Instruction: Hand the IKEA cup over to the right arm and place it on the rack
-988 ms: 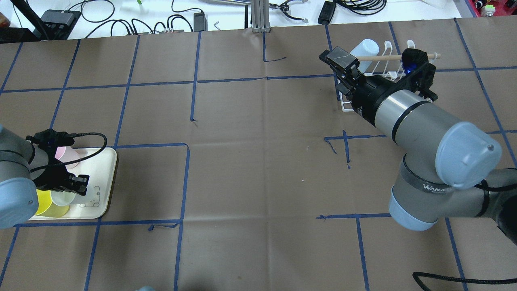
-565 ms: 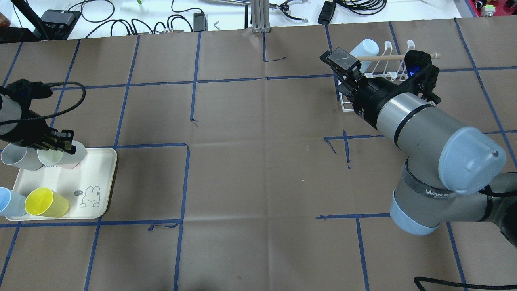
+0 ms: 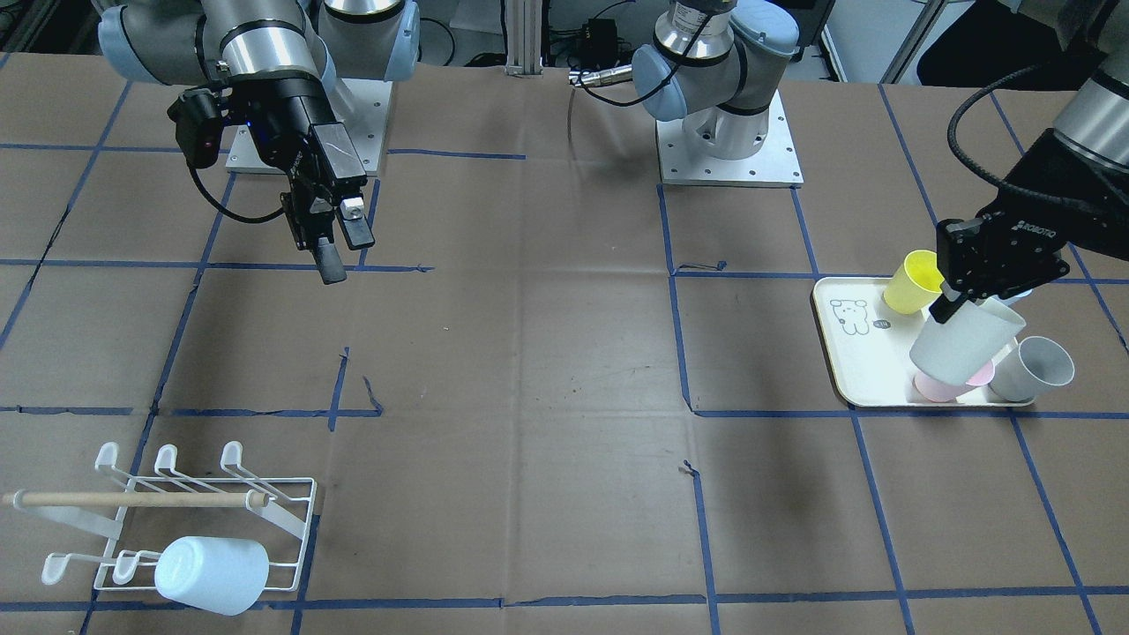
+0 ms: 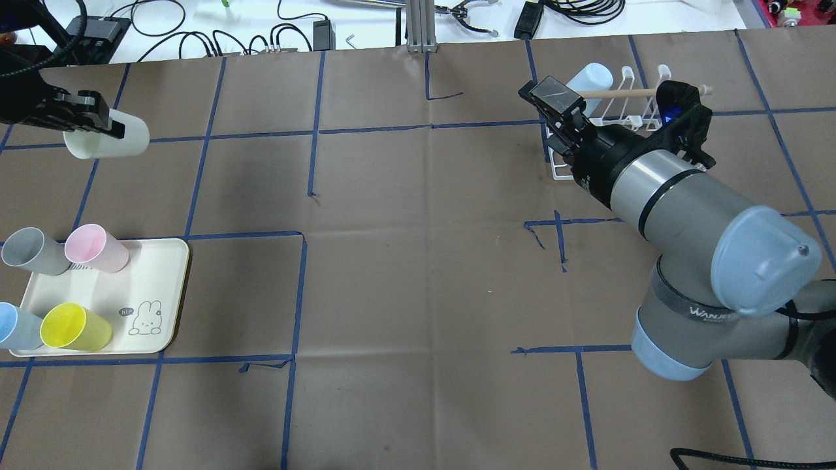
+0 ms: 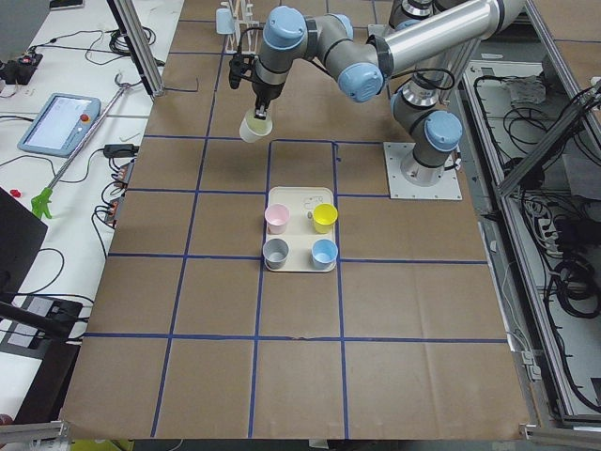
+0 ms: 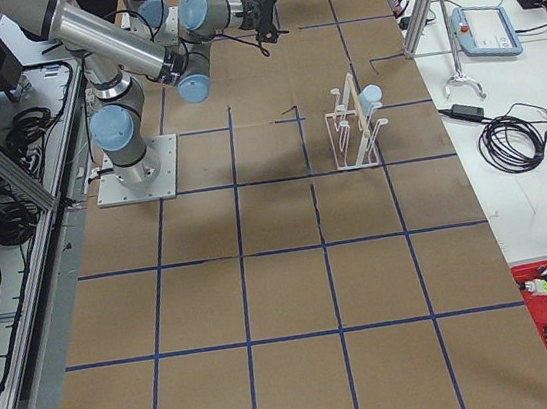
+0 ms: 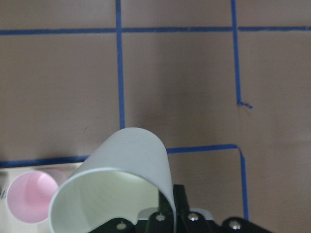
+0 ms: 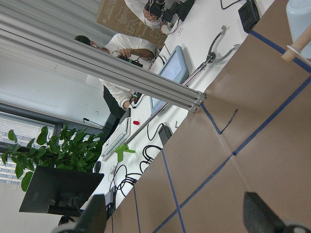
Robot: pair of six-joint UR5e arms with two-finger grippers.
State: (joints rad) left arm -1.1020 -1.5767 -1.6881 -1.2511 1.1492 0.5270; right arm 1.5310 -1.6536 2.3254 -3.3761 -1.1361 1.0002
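My left gripper [image 4: 91, 121] is shut on the rim of a pale white-green cup [image 4: 110, 137] and holds it tilted in the air, above the table beyond the cream tray [image 4: 163, 287]. The cup also shows in the front view [image 3: 966, 339] and fills the bottom of the left wrist view [image 7: 121, 184]. My right gripper [image 4: 556, 111] is open and empty, hovering just left of the white wire rack [image 4: 630, 98]. In the front view the right gripper [image 3: 346, 256] is well back from the rack [image 3: 203, 494]. A light-blue cup [image 4: 590, 79] hangs on one peg.
The tray holds a pink cup [image 4: 95, 248], a grey cup [image 4: 32, 251], a blue cup [image 4: 16, 326] and a yellow cup [image 4: 75, 326]. Cables and devices lie along the white far edge [image 4: 261, 32]. Brown paper with blue tape lines covers the table.
My left gripper has risen from the tray with the pale cup and carried it away towards the far side. The right arm has barely moved.
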